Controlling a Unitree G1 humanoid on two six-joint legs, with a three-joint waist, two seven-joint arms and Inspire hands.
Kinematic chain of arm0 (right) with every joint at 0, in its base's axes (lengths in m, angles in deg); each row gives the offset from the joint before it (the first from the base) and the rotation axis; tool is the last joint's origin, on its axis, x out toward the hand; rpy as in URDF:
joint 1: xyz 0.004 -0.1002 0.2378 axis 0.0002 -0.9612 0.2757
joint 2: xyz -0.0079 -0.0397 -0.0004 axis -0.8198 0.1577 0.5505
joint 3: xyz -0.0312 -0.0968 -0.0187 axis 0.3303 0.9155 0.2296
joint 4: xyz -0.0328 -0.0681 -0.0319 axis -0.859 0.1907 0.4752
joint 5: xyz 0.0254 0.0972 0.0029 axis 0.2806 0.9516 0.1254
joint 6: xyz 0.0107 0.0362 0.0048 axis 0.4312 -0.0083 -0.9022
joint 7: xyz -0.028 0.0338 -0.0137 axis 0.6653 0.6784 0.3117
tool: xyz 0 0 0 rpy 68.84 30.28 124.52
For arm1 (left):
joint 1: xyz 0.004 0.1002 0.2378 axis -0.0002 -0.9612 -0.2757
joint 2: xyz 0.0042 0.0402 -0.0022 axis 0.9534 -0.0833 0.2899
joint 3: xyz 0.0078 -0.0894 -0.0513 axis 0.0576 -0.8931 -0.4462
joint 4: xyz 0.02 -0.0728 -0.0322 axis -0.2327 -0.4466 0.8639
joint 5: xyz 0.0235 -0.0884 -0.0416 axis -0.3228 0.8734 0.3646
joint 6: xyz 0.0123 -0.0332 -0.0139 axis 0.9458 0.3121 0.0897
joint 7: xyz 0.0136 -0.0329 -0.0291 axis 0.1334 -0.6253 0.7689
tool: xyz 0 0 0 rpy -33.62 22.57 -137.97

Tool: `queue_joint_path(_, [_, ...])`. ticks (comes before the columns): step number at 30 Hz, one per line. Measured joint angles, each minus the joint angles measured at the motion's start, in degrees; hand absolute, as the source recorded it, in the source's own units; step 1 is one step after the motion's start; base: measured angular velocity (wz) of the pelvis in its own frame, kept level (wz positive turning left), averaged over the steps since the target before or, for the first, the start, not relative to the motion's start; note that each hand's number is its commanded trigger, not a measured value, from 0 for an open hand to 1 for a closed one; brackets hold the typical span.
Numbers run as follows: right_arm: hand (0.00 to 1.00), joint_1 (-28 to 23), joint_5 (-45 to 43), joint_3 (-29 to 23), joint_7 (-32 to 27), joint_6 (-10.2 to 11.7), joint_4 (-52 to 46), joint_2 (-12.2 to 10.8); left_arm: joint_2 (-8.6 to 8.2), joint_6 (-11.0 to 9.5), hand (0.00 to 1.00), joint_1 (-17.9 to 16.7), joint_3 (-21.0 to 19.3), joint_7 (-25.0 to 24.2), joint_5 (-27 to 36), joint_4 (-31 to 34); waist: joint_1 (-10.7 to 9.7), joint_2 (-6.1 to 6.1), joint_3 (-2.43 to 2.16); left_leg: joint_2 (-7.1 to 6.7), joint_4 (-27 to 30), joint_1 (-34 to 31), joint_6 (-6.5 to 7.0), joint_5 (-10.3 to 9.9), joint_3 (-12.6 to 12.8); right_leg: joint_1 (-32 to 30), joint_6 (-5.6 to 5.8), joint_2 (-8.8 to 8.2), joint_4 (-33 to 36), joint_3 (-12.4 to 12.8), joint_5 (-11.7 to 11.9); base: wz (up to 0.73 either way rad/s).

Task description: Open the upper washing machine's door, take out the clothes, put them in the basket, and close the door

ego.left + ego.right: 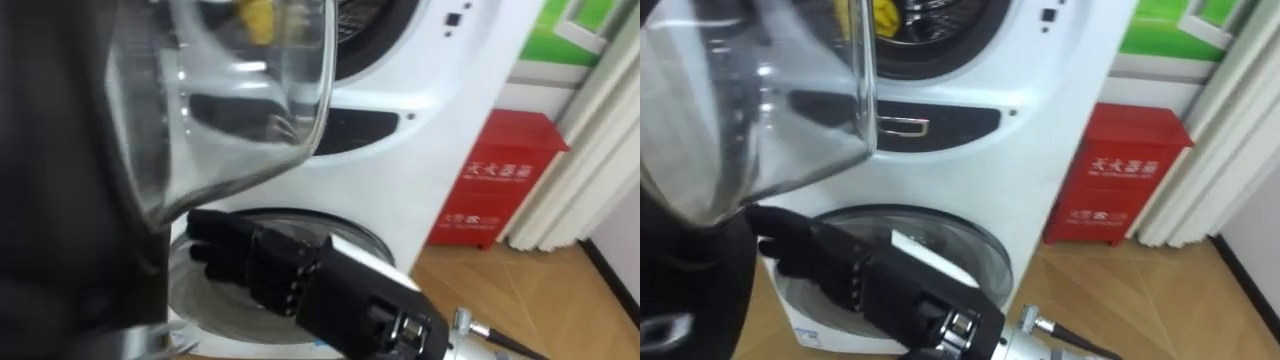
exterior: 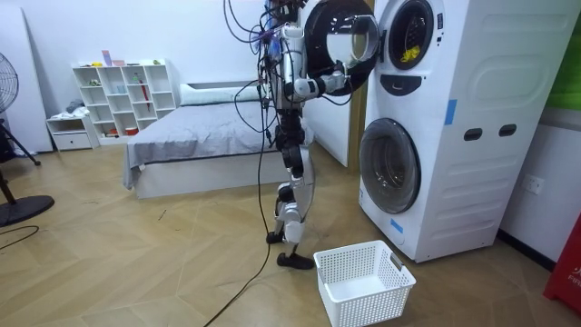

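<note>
A yellow cloth (image 1: 258, 18) lies inside the drum of the upper washing machine (image 2: 427, 54), at the top of the eye views. The upper machine's round door (image 2: 338, 45) stands swung open, and its glass bowl (image 1: 240, 100) hangs close before me. My right hand (image 1: 255, 265) reaches in from the lower right, just under that glass bowl. Its fingers are stretched leftwards and hold nothing. In the room view I stand in front of the stacked machines with this hand (image 2: 342, 77) at the door's lower rim.
The lower machine's round door (image 1: 350, 240) is closed behind my hand. A red box (image 1: 495, 180) stands on the wooden floor to the right, beside pale curtains (image 1: 600, 150). A white laundry basket (image 2: 363, 282) sits on the floor by my feet. A bed (image 2: 200, 136) is behind me.
</note>
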Motion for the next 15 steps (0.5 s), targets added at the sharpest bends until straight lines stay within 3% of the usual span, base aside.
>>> queue_joint_path(5, [0.0,0.18,-1.08,0.73,0.17,0.0,0.19,-0.06,0.3,0.02,0.0,0.0,-0.07,0.0,0.05,-0.02,1.04,0.1,0.07,-0.19,-0.04,-0.25,0.07,0.04,-0.65,0.03,0.25,-0.21,-0.01,-0.42,-0.11,0.07])
queue_joint_path(15, [0.0,1.34,-1.06,2.37,0.92,-0.02,0.54,-0.21,0.29,0.04,0.0,0.01,-0.05,0.01,0.08,-0.05,1.12,0.24,0.16,-0.71,-0.16,-0.35,0.23,0.14,-0.91,0.08,0.69,-0.83,0.05,-1.14,-0.41,0.02])
